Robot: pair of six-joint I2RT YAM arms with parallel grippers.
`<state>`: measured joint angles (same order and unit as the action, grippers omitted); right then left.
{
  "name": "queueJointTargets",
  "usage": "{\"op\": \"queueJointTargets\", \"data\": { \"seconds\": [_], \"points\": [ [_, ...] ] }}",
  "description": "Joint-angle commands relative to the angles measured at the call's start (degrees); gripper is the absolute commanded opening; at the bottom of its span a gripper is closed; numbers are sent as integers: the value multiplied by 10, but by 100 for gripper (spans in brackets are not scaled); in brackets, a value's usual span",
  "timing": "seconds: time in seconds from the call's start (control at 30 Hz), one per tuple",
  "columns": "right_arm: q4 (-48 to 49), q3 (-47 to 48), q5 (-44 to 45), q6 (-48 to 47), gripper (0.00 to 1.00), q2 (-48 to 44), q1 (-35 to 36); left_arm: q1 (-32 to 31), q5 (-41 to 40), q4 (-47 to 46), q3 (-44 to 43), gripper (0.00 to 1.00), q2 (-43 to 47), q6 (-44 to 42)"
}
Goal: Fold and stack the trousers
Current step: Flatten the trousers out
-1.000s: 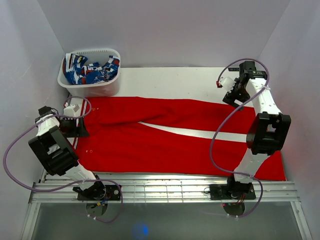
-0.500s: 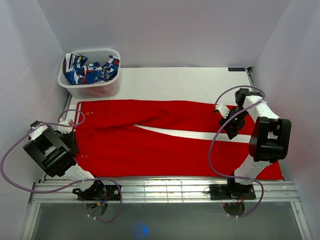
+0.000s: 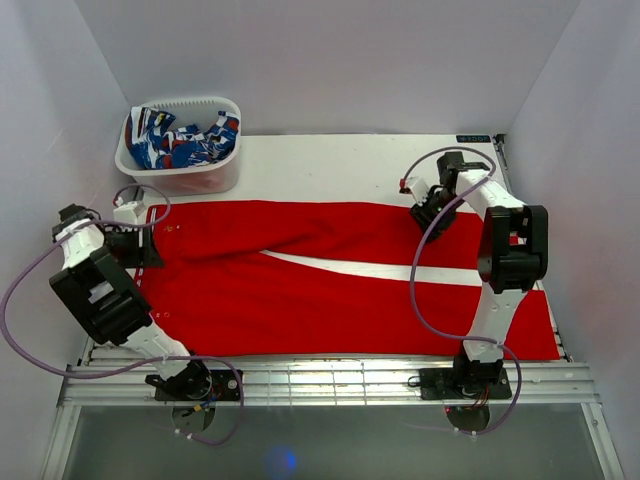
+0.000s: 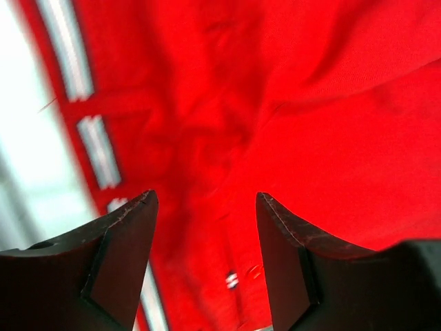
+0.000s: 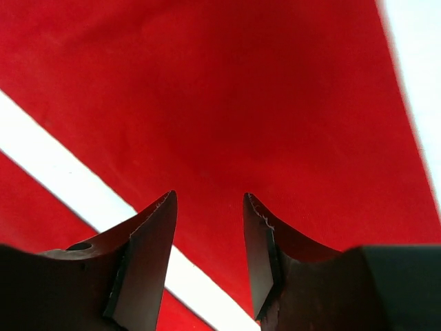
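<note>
The red trousers (image 3: 300, 290) lie spread flat across the white table (image 3: 340, 160), waist at the left and both legs running right, with a thin strip of table showing between the legs. My left gripper (image 3: 143, 250) hovers at the waist's left edge; in the left wrist view it (image 4: 207, 196) is open and empty over wrinkled red fabric (image 4: 331, 103). My right gripper (image 3: 425, 212) is over the far leg near its right end; in the right wrist view it (image 5: 209, 195) is open and empty above smooth red cloth (image 5: 241, 83).
A white basket (image 3: 180, 175) holding blue-white-red patterned cloth (image 3: 185, 140) stands at the back left corner. Purple-grey walls close in the left, back and right sides. A metal rail (image 3: 320, 380) runs along the near edge.
My left gripper is still at the waist's left edge. My right gripper has swung down and then back and left over the far leg. The trousers lie much the same.
</note>
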<state>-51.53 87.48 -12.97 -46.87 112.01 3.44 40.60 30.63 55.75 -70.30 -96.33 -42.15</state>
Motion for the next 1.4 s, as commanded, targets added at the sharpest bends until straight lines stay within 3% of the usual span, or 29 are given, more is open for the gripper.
{"op": "queueJointTargets", "data": {
  "seconds": [0.0, 0.2, 0.4, 0.57, 0.7, 0.77, 0.8, 0.87, 0.9, 0.97, 1.0, 1.17, 1.37],
  "points": [
    [20, -40, 52, 1, 49, 10, -2, -26, 48, -29, 12, 70, -6, 51],
    [39, -139, 105, -63, 46, -17, -16, -31, -6, -86, 55, 63, -61, 81],
    [11, -208, 117, -150, 39, -68, -16, 4, -43, -71, 65, 55, -72, 32],
    [-23, -157, 59, -218, 42, -130, -27, 11, 82, 98, -41, 61, -26, -140],
    [-24, -35, 34, -247, 50, -126, -67, 7, 156, 122, -150, 66, -10, -143],
    [-25, 7, 44, -252, 56, -86, -74, 2, 181, 78, -199, 70, -33, -117],
    [-27, 28, 47, -254, 65, -70, -83, -5, 181, 58, -214, 71, -45, -95],
    [-33, 88, 51, -268, 73, -19, -92, -31, 181, 53, -243, 72, -96, -118],
    [-36, 108, 51, -273, 84, -4, -102, -36, 192, 54, -258, 73, -109, -136],
    [-38, 163, 45, -278, 95, 37, -118, -43, 209, 27, -267, 75, -146, -156],
    [-38, 180, 44, -279, 97, 50, -122, -43, 230, 8, -277, 81, -158, -147],
    [-40, 249, 38, -283, 98, 114, -154, -47, 271, -166, -281, 82, -228, -38],
    [-40, 257, 22, -310, 98, 144, -181, -63, 220, -391, -248, 84, -264, 86]
  ]
}}
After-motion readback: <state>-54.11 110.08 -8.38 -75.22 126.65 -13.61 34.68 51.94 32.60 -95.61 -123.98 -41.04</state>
